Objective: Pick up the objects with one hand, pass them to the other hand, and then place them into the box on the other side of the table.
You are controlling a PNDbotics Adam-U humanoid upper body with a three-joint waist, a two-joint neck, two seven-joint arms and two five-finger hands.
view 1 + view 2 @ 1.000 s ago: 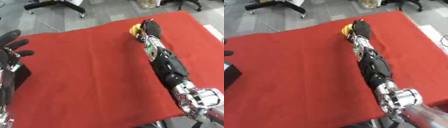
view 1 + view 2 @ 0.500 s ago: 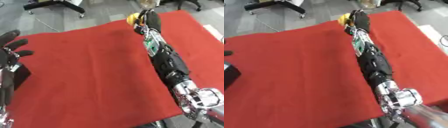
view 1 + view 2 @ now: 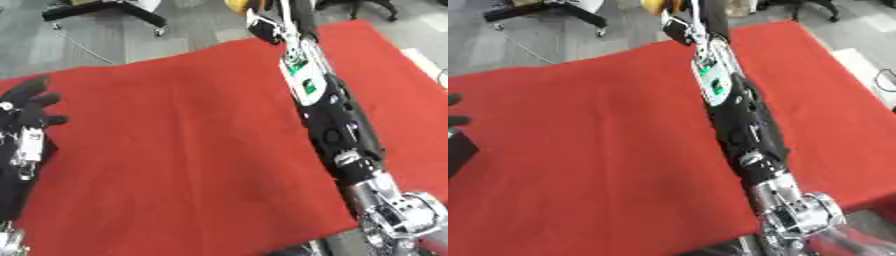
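R hand [image 3: 703,12] sits at the top edge, mostly cropped, on a yellow object [image 3: 654,6] held above the red cloth's [image 3: 175,150] far edge; can't tell its grip. L hand [image 3: 24,130] open, fingers up, at left edge. No legible writing.

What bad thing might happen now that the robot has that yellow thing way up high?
The right hand carries the yellow object at the top edge of the view, mostly out of sight, so a slip could go unnoticed. It also hangs past the far edge of the red cloth, over the floor, so a drop might miss the table. The left hand waits open far away, making the pass long.
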